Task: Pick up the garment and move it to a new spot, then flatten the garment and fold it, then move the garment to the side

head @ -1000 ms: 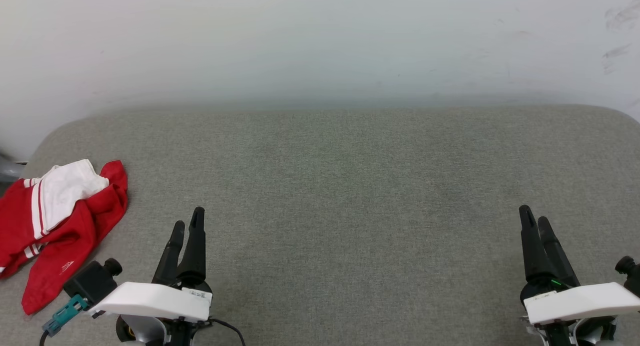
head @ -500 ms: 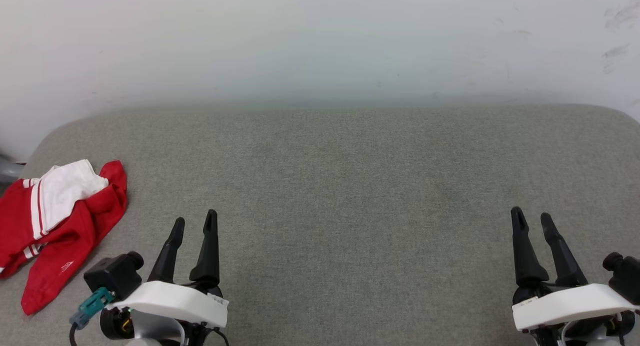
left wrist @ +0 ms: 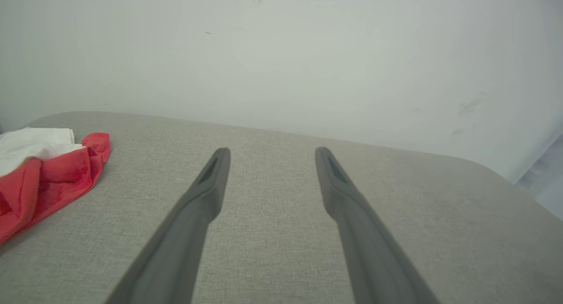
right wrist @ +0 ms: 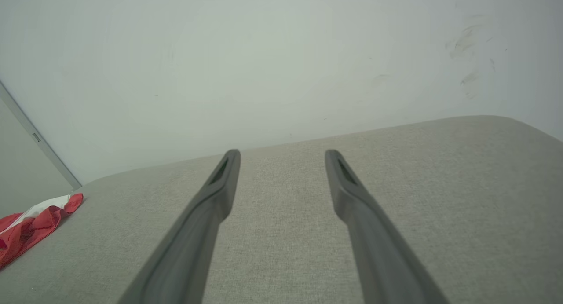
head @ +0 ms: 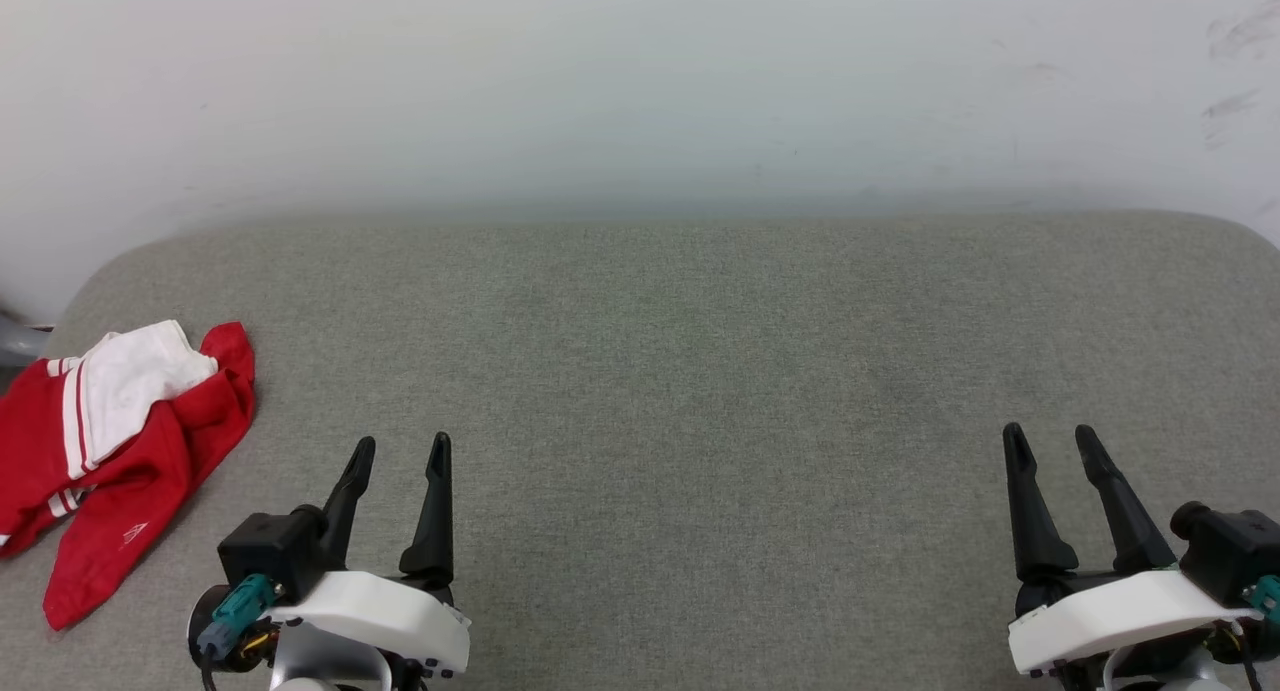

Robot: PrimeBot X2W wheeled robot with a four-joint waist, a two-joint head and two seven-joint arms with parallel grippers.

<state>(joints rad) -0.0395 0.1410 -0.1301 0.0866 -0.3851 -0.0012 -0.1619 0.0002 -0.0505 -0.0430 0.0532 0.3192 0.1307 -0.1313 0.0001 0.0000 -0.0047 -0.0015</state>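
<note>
Garment [head: 125, 456] bunched on grey fabric surface [head: 700, 371]

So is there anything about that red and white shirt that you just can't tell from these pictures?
- Head view: the garment is crumpled, so its own folds hide much of it, and the left edge cuts it off.
- Head view: the small white logo is too small to read.
- Left wrist view: the left edge cuts the garment off.
- Right wrist view: the garment is a small patch cut by the left edge.

Left gripper [head: 402, 451] and right gripper [head: 1050, 441] are held well above the table, fingers spread apart, pointing forward, both empty.
</note>
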